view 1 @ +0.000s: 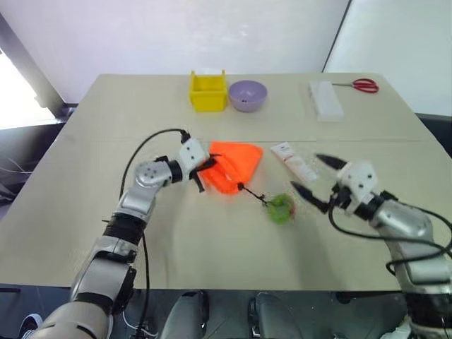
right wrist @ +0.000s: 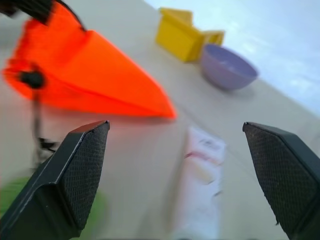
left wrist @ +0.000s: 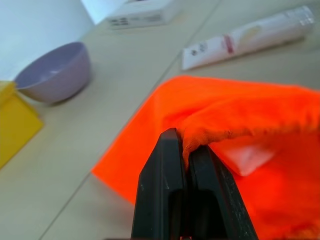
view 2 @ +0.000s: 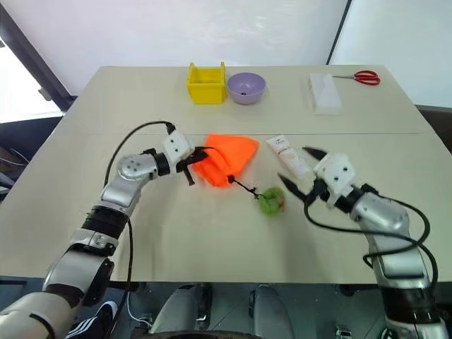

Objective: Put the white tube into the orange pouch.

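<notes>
From my head views, the orange pouch [view 1: 233,166] lies mid-bench [view 1: 106,212], its near left edge pinched in my left hand [view 1: 203,171], which is clamped tight on the fabric; its dark cord runs to a green ball [view 1: 281,208]. The white tube [view 1: 295,162] lies flat just right of the pouch, apart from it, print too small to read. My right hand [view 1: 319,179] hovers just beside the tube with fingers spread wide, holding nothing. Farther back stand a yellow bin [view 1: 207,92], a purple bowl [view 1: 248,94], a long white box [view 1: 325,99] and red scissors [view 1: 364,85]. My left wrist view shows black fingers [left wrist: 167,190] closed on an orange fold, dark lettering on the box unreadable. My right wrist view shows the tube between my parted fingers, pink print blurred.
</notes>
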You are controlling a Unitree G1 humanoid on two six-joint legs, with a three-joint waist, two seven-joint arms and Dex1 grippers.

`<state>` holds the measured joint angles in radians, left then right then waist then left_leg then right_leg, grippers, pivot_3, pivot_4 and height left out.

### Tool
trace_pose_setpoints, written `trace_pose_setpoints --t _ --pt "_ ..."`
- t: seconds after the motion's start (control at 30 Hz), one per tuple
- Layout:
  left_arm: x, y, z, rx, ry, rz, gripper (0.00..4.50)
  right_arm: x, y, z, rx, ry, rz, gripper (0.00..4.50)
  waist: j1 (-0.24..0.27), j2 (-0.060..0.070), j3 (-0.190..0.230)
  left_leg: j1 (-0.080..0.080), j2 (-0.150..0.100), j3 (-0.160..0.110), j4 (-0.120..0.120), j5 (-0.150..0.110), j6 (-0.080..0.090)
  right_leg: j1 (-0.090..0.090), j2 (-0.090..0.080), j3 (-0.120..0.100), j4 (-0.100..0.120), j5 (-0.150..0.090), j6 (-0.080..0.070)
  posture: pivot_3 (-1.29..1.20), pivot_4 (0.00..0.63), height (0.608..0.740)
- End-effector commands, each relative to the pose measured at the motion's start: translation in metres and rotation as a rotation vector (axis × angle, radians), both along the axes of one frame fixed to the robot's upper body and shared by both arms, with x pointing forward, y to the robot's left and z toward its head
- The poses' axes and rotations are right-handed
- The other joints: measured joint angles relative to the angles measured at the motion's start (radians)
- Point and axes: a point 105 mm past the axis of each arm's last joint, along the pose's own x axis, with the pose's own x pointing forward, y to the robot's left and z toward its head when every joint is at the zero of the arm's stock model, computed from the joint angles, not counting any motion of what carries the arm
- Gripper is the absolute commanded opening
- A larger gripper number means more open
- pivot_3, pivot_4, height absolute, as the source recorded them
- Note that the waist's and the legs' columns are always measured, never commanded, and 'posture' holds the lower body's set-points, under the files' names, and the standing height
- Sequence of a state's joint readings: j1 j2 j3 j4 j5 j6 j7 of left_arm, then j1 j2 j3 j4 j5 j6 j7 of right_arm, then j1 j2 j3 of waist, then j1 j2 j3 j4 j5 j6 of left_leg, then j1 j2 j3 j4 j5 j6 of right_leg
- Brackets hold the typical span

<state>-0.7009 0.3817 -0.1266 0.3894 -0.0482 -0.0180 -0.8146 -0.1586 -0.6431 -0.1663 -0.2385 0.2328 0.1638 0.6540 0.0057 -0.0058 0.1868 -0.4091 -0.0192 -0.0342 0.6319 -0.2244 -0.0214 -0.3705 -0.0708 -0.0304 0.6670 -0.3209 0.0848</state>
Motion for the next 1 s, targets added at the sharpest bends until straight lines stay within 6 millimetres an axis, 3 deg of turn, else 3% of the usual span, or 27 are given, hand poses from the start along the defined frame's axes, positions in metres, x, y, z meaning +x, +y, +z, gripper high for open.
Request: trace_pose_setpoints --t 0.03,0.17,0.43,0.7,0.8,1.0 --pt "-0.004 0.004 0.017 -0.016 -0.07 0.032 0.05 0.009 -0.004 0.001 -0.028 0.032 -0.058 4.5 0.004 0.0 0.0 0.0 0.0 0.0 0.0 0.0 0.0 0.0 0.0 0.0 0.0 0.0 0.0 0.0 0.15 0.74" --pt "-0.011 0.003 0.009 0.003 -0.063 0.043 0.05 0.015 0.001 -0.003 0.01 0.155 -0.073 4.5 0.006 0.0 0.0 -0.001 -0.001 0.001 0.0 0.0 0.0 0.0 -0.001 0.001 -0.001 0.0 0.0 0.0 0.15 0.74" --pt "-0.023 -0.011 0.007 -0.067 -0.033 0.032 0.05 0.039 -0.015 -0.028 0.035 0.389 -0.273 4.5 0.006 0.0 0.0 -0.001 0.0 0.001 0.0 0.0 0.001 0.0 -0.003 0.001 0.0 0.001 -0.001 0.0 0.15 0.74" --pt "-0.03 -0.023 0.003 -0.075 -0.042 0.019 0.05 0.053 -0.028 -0.022 0.043 0.534 -0.381 4.5 0.004 0.0 0.0 -0.002 -0.001 0.002 -0.001 0.0 0.001 -0.002 -0.003 0.001 0.0 0.001 -0.001 0.0 0.15 0.74" --pt "-0.028 -0.021 0.003 -0.079 -0.044 0.024 0.05 0.056 -0.023 -0.019 0.081 0.595 -0.387 4.5 0.004 0.0 0.0 -0.002 0.0 0.002 -0.001 0.0 0.001 -0.002 -0.003 0.001 0.0 0.001 -0.001 0.0 0.15 0.74" --pt "-0.028 -0.02 0.002 -0.088 -0.051 0.034 0.05 0.058 -0.026 -0.033 0.048 0.679 -0.419 4.5 0.006 0.0 0.0 -0.002 -0.001 0.002 -0.001 0.0 0.001 -0.002 -0.003 0.001 0.0 0.001 -0.001 0.0 0.15 0.74"
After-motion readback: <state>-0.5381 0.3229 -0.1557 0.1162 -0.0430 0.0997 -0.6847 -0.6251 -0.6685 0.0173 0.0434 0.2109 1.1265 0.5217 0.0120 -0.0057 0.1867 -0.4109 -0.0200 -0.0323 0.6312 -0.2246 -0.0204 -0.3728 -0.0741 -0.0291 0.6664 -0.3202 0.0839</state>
